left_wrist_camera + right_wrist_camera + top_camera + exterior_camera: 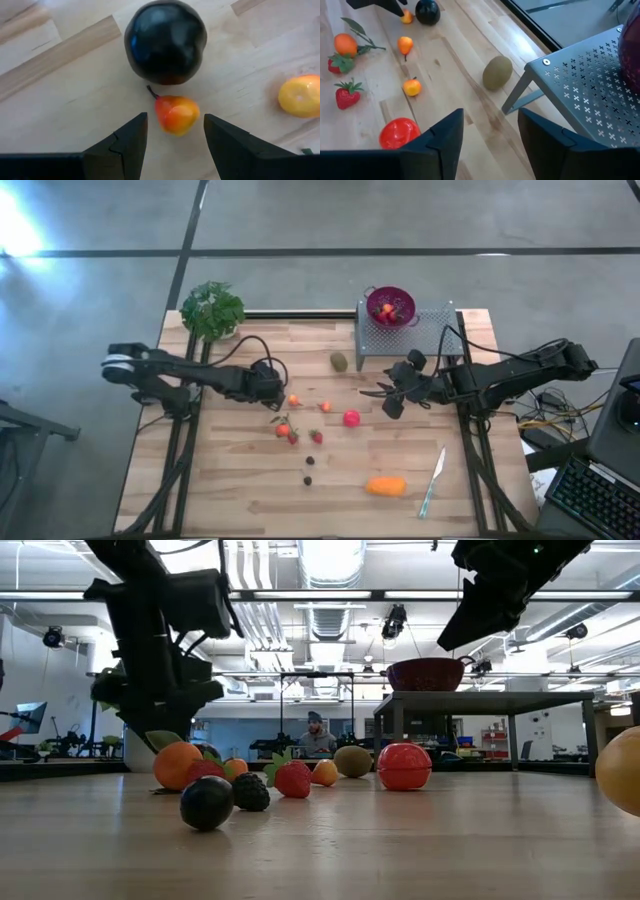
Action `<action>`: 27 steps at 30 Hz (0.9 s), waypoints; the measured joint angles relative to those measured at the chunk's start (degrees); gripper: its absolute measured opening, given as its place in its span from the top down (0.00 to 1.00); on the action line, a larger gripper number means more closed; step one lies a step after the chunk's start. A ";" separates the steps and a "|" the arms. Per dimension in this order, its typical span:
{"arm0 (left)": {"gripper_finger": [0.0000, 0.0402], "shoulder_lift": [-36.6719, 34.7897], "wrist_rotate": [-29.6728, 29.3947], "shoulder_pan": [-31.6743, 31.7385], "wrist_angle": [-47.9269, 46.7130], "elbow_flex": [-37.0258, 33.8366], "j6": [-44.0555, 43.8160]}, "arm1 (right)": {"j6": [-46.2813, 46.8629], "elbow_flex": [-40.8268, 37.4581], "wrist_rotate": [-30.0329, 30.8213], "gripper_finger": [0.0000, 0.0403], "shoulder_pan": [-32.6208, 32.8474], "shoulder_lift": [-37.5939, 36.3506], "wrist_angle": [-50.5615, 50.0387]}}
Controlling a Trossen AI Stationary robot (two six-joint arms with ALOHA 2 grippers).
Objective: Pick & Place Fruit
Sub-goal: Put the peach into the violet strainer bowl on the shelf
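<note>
I had the left gripper [172, 137] spread just short of the small orange-red pear-shaped toy fruit [176, 113], centre frame, so its fingers could straddle it.

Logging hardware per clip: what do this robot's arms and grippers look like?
Both arms are dark, jointed tubes with black cables looped alongside. The left arm has a pale band near its elbow. The left gripper and right gripper each end in two flat, black, angular fingers with stepped inner edges. No other markings show.
</note>
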 joint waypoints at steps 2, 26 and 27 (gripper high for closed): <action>0.50 0.66 0.00 0.20 0.43 0.00 0.29 | -0.08 0.00 0.00 0.52 0.00 0.00 0.00; 0.50 6.06 0.11 1.92 4.29 -0.07 2.12 | -0.70 -0.02 0.02 0.60 -0.02 0.02 -0.03; 0.50 5.95 -0.07 1.92 4.54 -0.07 2.16 | -0.72 -0.02 0.02 0.61 -0.02 0.02 -0.02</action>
